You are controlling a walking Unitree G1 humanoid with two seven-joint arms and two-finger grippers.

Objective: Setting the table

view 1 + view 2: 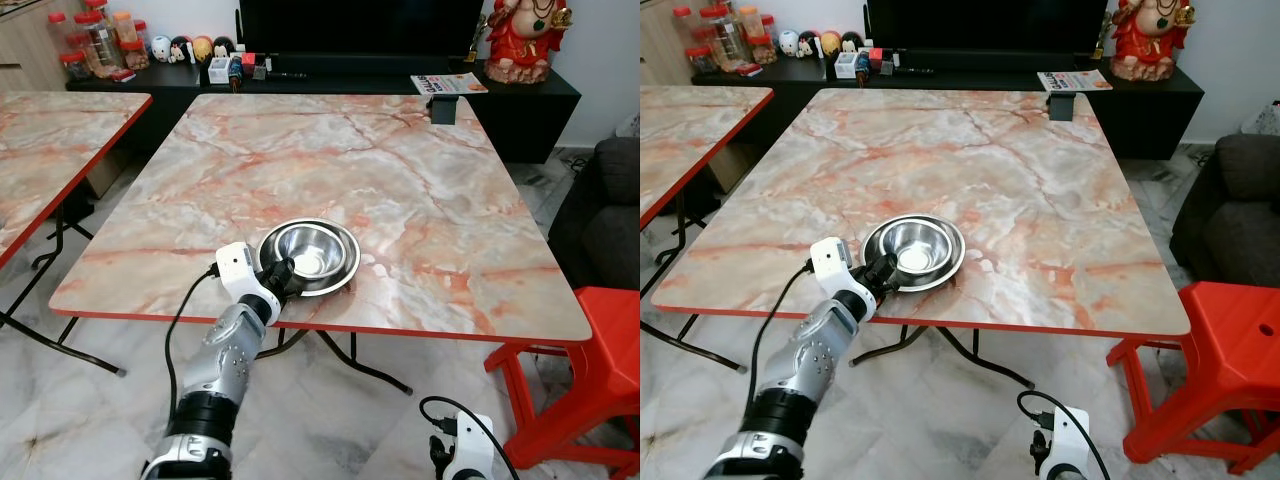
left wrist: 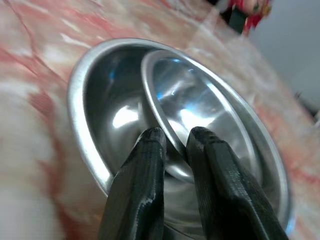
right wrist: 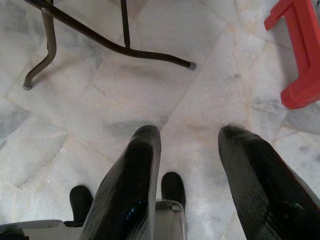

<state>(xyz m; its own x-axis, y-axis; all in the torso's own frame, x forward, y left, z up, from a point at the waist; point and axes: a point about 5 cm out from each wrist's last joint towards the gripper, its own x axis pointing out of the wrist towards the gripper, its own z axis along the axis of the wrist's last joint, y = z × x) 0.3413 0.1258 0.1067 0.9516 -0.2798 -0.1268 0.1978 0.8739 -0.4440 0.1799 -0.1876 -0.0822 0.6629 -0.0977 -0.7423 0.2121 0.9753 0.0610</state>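
Left gripper [image 2: 175, 142] pinched inner steel bowl's [image 2: 200, 110] near rim, nested in outer bowl [image 1: 345, 272], near table [image 1: 420, 180] edge. Right gripper [image 3: 187, 150] hung spread, empty.

Our left arm [image 1: 225, 365] is silver with a perforated forearm shell, a black cuff, a white wrist block and a looping black cable. Our left gripper [image 2: 175, 142] and right gripper [image 3: 187, 150] each carry two long, matte black fingers.

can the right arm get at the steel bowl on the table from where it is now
Probably not as things stand. The right pincer hangs low beside the robot, open, pointing at the floor, well under the table. The steel bowl sits near the table's front edge with the left pincer already closed on its rim.
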